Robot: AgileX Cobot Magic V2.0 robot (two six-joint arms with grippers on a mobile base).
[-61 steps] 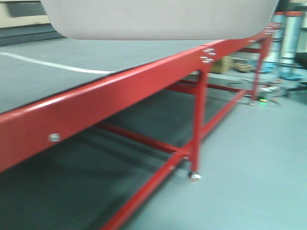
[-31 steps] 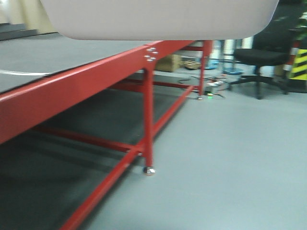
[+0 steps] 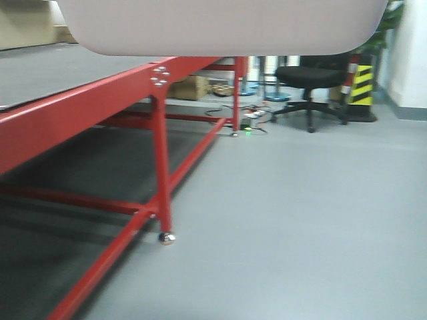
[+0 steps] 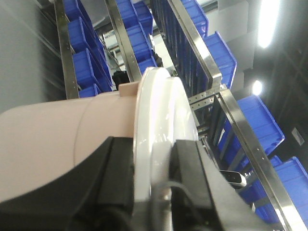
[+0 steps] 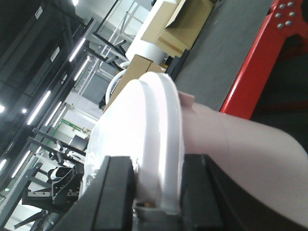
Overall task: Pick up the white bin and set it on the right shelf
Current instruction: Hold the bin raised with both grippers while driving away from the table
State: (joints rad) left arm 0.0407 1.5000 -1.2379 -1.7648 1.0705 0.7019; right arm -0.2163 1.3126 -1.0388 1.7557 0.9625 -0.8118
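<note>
Left gripper (image 4: 155, 163) and right gripper (image 5: 158, 185) pinch the white bin (image 3: 220, 27); the red table (image 3: 67, 120) slid leftward, so the robot is probably turning to the right shelf.

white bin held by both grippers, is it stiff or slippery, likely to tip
The white bin probably stays stiff: its moulded walls show no sag. The glossy lid looks slippery, so the left gripper and right gripper, pinching only its edge, might slip.

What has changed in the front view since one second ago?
The view swung right: the red table slid left and so did the black office chair. The white bin stayed at the top edge, held by the left end effector and the right end effector.
</note>
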